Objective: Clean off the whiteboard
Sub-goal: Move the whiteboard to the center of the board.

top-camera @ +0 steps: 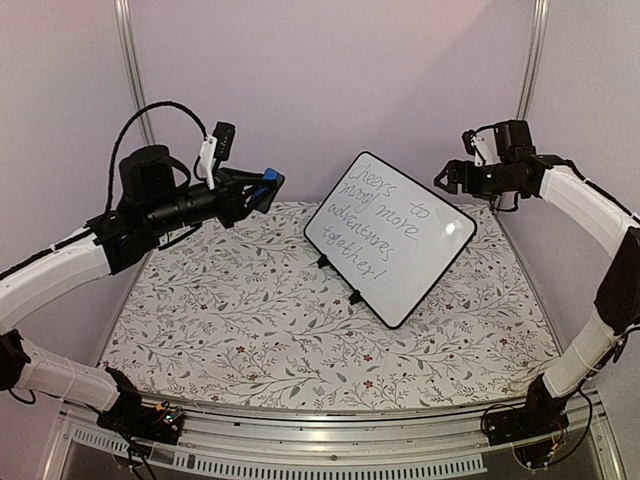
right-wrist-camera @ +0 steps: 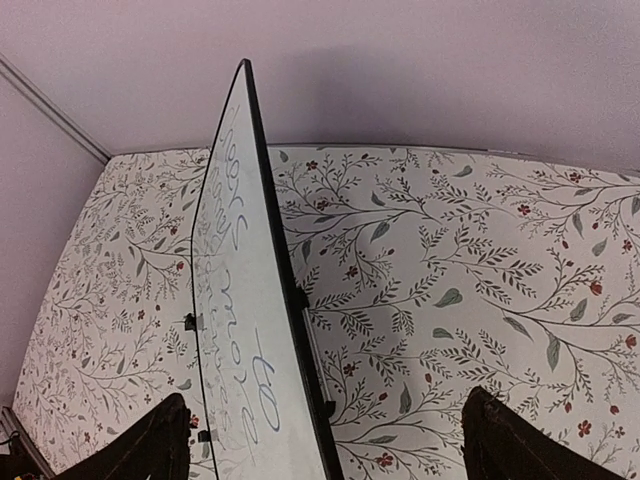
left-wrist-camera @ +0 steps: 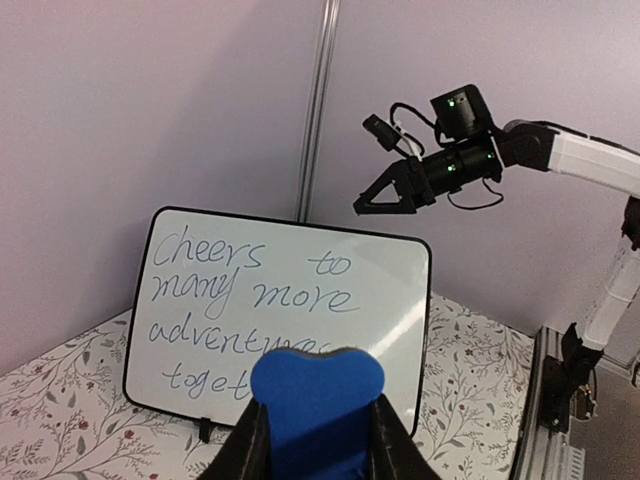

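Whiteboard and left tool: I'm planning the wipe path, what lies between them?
Nothing: the top view shows only bare floral cloth between the whiteboard and the left tool holding the eraser.

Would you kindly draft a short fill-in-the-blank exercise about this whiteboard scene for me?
1. The left gripper is shut on an eraser whose colour is ___.
2. The handwriting on the whiteboard begins with the word ___.
3. The right gripper hangs in the air with its jaws ___.
Missing words: blue; cheers; open.
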You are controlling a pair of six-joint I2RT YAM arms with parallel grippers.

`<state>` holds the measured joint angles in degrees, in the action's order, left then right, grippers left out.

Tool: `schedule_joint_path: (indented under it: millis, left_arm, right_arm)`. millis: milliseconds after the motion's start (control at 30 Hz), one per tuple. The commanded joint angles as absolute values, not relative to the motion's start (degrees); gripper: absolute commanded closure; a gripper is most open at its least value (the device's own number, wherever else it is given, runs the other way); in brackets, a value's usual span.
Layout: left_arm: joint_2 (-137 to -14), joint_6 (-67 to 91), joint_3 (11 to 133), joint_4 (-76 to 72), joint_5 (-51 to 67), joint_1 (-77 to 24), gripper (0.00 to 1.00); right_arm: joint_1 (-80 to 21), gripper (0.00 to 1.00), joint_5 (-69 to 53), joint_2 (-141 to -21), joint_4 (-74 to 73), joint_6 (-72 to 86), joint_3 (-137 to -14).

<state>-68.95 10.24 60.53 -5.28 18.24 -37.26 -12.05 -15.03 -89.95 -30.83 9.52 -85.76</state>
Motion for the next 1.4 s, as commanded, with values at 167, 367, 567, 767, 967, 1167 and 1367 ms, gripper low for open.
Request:
schedule_joint_path:
  millis: [167,367,567,767,967,1167,1367]
  left_arm:
    - [-65.7,10.0,58.2,-7.1,20.8,-38.1,0.81]
    - [-66.0,10.4,58.1,-7.3,21.0,-38.1,0.81]
    - [-66.5,10.7,57.7,-7.7,21.2,-38.1,0.81]
    - [-66.8,10.7,57.4,-8.2,21.4,-38.1,0.8]
    - [-67.0,10.8,57.1,-8.4,21.5,-38.1,0.81]
    - [-67.1,11.1,56.7,-8.6,21.4,-38.1,0.81]
    - [-67.3,11.3,57.1,-8.3,20.5,-38.1,0.81]
  right_arm:
    - [-10.9,0.12,-29.4,-100.2,-34.4,4.4,-94.0]
    - [-10.4,0.21,-34.8,-104.7,-37.5,1.5,-98.7]
    - [-10.4,0.39,-38.9,-107.7,-38.7,0.6,-99.6]
    - [-10.4,0.43,-39.2,-108.4,-39.4,0.6,-99.5]
    - [-10.4,0.6,-42.4,-108.0,-39.2,0.6,-99.0]
    - [-10.8,0.88,-44.0,-107.0,-40.1,1.3,-98.3]
    - [-13.6,1.0,-44.1,-106.4,-42.8,1.3,-98.3]
